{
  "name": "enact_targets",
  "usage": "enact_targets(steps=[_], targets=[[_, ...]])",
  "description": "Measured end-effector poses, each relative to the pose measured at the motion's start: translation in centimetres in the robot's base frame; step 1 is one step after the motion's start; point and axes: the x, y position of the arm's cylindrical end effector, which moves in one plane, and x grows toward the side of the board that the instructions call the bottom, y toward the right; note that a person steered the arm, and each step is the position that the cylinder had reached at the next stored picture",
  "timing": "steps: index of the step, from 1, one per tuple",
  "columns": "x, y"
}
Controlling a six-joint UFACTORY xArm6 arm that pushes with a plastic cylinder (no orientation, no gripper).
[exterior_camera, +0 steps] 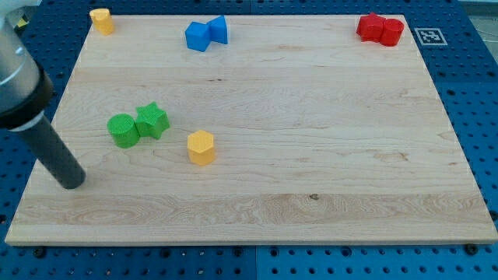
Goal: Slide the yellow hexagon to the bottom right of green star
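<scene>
The yellow hexagon (201,147) stands on the wooden board (311,187), just below and to the right of the green star (152,120). A green round block (123,130) touches the star on its left. My tip (71,183) rests near the board's left edge, below and to the left of the green blocks, well left of the yellow hexagon and touching no block.
A second yellow block (101,20) sits at the top left corner. Two blue blocks (206,33) stand together at the top middle. Two red blocks (380,29) stand together at the top right. A blue pegboard (475,93) surrounds the board.
</scene>
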Motion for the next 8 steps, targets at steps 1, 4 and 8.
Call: enact_targets(steps=[1,4,8], targets=[[0.0,3.5],[-0.6,12.3],[-4.4,19.3]])
